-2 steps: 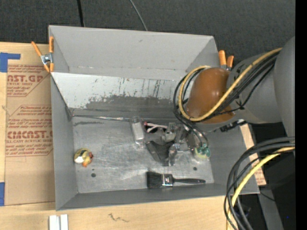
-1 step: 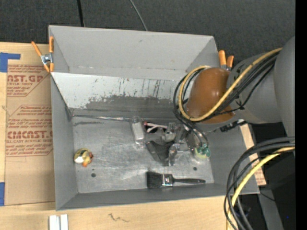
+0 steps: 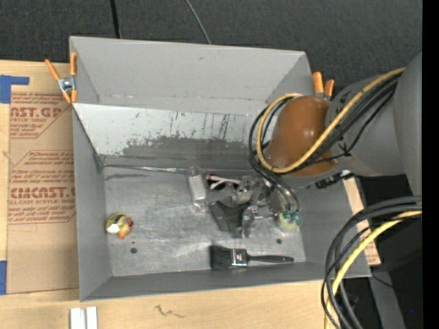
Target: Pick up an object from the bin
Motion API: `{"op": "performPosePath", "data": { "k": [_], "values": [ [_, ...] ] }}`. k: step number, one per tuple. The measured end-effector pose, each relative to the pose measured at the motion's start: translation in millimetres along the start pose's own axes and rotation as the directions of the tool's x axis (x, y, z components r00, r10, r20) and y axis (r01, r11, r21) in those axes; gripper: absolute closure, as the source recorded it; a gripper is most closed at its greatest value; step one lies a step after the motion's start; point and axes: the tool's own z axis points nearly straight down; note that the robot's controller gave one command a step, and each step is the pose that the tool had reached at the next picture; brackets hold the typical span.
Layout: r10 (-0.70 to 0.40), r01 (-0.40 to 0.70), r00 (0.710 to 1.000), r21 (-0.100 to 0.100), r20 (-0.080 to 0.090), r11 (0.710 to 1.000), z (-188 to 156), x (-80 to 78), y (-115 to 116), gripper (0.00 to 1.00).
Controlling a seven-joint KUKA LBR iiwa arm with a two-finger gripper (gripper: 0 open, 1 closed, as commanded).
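Diffuse overhead lighting. The far wall of the bin (image 3: pixel 171 67) is rendered brightest, while its floor is seen duller, with a faint sheen along the scuffed band below that wall. Soft-edged shadow is cast over the floor's right side beneath the arm (image 3: pixel 384 129). The ground beyond the far rim is left dark.

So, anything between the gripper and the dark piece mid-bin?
Nothing visible. The gripper sits right beside the dark piece, at its right; the brush lies apart below them in the view, the yellow toy far left.
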Motion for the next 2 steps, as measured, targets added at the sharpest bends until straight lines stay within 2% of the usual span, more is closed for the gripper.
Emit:
{"op": "performPosePath", "data": {
  "k": [2],
  "values": [
    [-0.001, 0.001, 1.000, 0.001, 0.000, 1.000, -19.3, 0.2, 0.4, 1.00]
  ]
}}
